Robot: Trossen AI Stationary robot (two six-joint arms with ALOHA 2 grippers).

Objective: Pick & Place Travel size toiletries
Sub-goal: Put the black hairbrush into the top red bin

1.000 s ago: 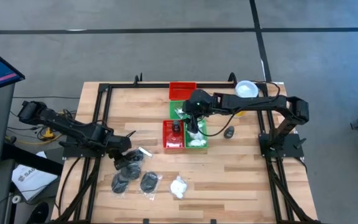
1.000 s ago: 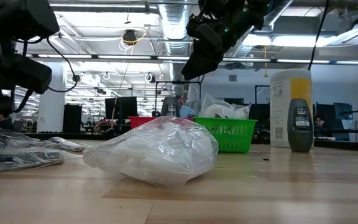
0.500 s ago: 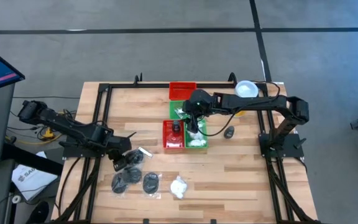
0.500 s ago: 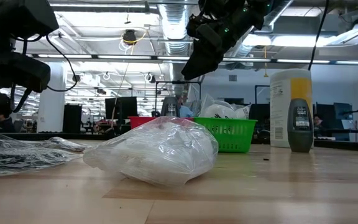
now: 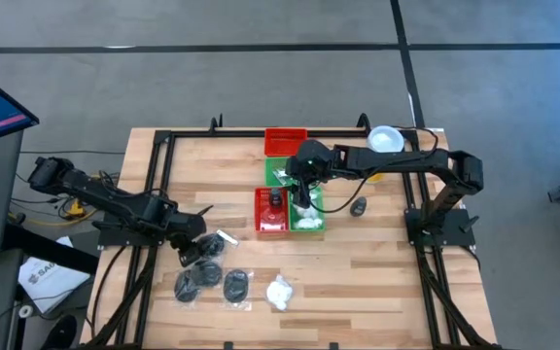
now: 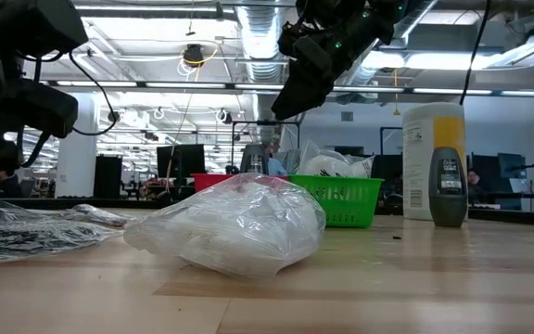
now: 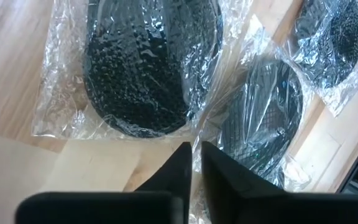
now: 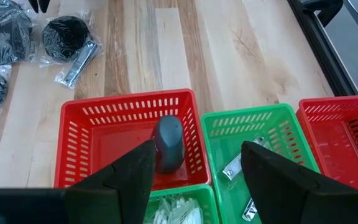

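Found the left gripper low at the table's near left, right over the disc packets, far nearer them than the right gripper, spread wide above the trays. Saw fingers pressed all but together at the seam between two packets, nearest disc just ahead; could not tell if film was nipped. Got that seam from the left wrist only; from above, hidden under the arm.
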